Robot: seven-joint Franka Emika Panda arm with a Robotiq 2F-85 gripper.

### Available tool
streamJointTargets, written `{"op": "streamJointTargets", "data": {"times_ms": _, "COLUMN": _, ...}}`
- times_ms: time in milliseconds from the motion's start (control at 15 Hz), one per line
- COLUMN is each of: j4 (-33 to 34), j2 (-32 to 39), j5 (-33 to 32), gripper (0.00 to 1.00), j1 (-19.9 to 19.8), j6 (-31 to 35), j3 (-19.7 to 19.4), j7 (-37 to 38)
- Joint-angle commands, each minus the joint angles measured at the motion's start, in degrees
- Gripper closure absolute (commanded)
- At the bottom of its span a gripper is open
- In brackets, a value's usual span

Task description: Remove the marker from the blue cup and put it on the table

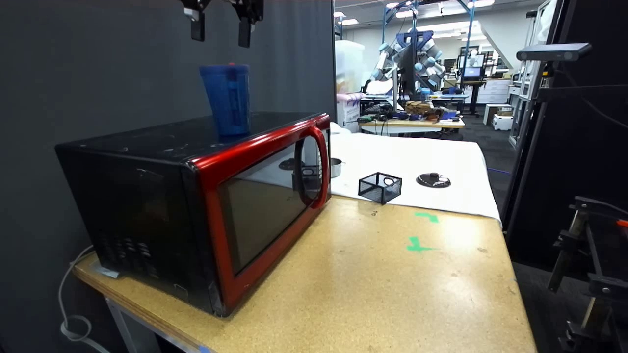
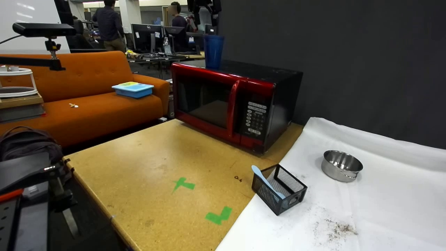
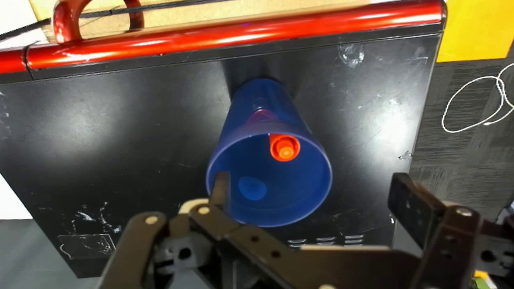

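You have the fingers (image 3: 414, 209) apart low in the wrist view; mid-frame, the marker (image 3: 284, 147) sits in the blue cup (image 3: 255, 160).

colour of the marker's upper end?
Red-orange; the marker inside the blue cup shows best in the wrist view.

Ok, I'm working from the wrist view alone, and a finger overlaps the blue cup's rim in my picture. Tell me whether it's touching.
Observer: Not touching. In both exterior views the gripper hangs above the blue cup, with a visible gap between them.
Operator: Good. I get very little of the table, so report anything marked on it where the marker might go.
Observer: Both exterior views show two green marks on it, out in front of the microwave.
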Motion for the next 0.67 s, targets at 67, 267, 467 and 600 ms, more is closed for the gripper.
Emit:
{"op": "streamJointTargets", "data": {"times_ms": 67, "j4": 0.8, "j2": 1.0, "j5": -0.4, "gripper": 0.00, "j1": 0.5, "j6": -1.3, "j3": -0.6, "j7": 2.3}}
{"op": "streamJointTargets", "data": {"times_ms": 267, "j4": -0.8, "j2": 0.7, "j5": -0.3, "gripper": 0.00, "j1": 0.3, "j6": -0.4, "j3": -0.6, "j7": 2.8}}
{"op": "streamJointTargets", "data": {"times_ms": 467, "j4": -1.8, "j2": 0.3, "j5": -0.5, "gripper": 0.00, "j1": 0.3, "j6": 0.2, "j3": -0.8, "j7": 3.2}}
{"op": "streamJointTargets", "data": {"times_ms": 600, "j4": -1.8, "j2": 0.2, "j5": -0.6, "gripper": 0.00, "j1": 0.3, "j6": 0.5, "j3": -0.8, "j7": 3.0}}
